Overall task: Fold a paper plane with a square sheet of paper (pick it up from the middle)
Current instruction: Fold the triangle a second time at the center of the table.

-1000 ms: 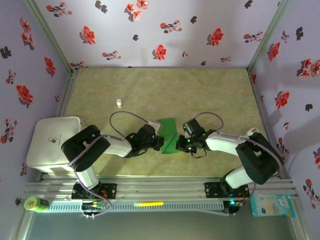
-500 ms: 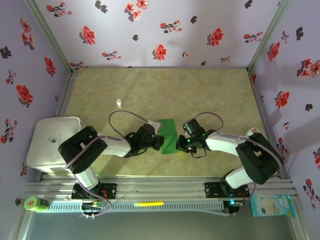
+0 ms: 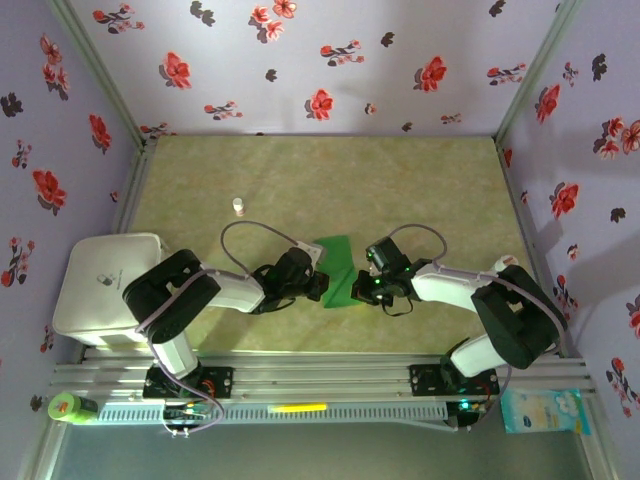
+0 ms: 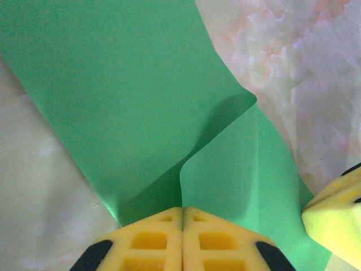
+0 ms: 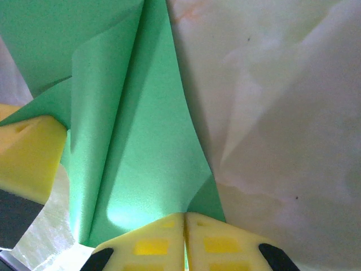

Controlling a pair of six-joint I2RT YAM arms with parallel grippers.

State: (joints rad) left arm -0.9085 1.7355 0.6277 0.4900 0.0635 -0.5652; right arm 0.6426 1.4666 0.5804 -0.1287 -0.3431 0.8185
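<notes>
My left gripper: pads pressed flat together, pinching near edge of green sheet where flap curls over. My right gripper: pads also closed, sheet's edge caught in seam. Sheet sits between both tools, partly folded, flaps lifted. Beneath: mottled beige table. Beyond left tool: small white bottle. Walls lilac, red flowers.

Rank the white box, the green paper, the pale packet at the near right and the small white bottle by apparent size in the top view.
1. white box, clearly largest.
2. pale packet and green paper: they look about alike, so no ranking between them.
3. small white bottle, smallest.
</notes>
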